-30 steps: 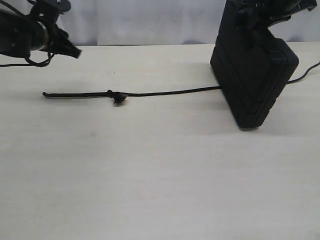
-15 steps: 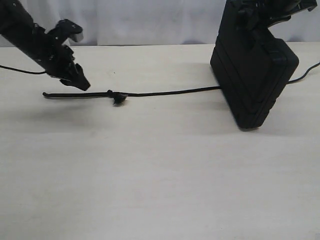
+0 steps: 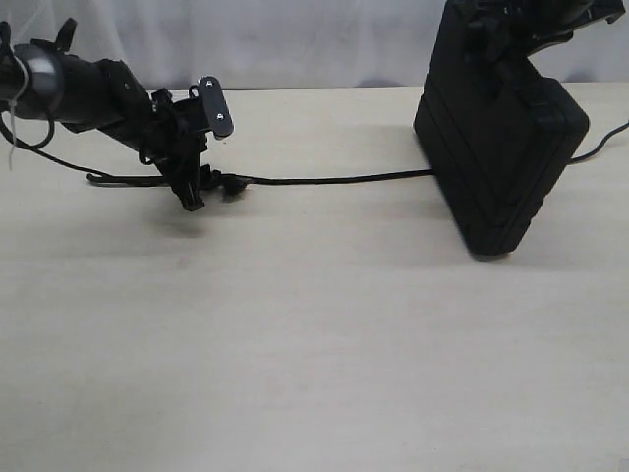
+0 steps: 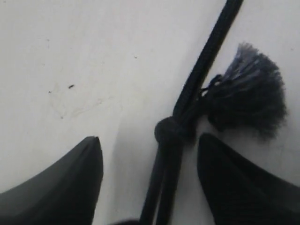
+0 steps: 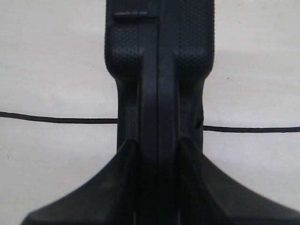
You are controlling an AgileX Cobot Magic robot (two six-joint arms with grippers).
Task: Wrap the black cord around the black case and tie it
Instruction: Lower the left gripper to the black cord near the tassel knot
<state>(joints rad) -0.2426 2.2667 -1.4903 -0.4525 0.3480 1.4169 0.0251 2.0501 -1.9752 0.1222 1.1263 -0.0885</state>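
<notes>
Fingers [image 4: 65,183] of the left gripper [image 4: 150,140] stand apart astride the knot [image 4: 168,130] of the long thin black braided cord [image 3: 334,180], which runs right across the pale wooden table [image 3: 295,344] to the black hard-shell case [image 3: 501,147]. The right gripper [image 5: 157,143] clamps that tilted case near the table's far edge, under a white backdrop [image 3: 295,39], with broad tabletop in front.

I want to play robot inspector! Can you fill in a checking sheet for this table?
Surface: pale table.
Job's things: black cord lies straight, knot and tuft near its free end, reaching the black case, held tilted.
Clutter: nothing seen.
Grippers: left gripper open, straddling the cord at the knot; right gripper shut on the case.
Cables: black cable hangs off the left arm.
Surroundings: pale backdrop.
</notes>
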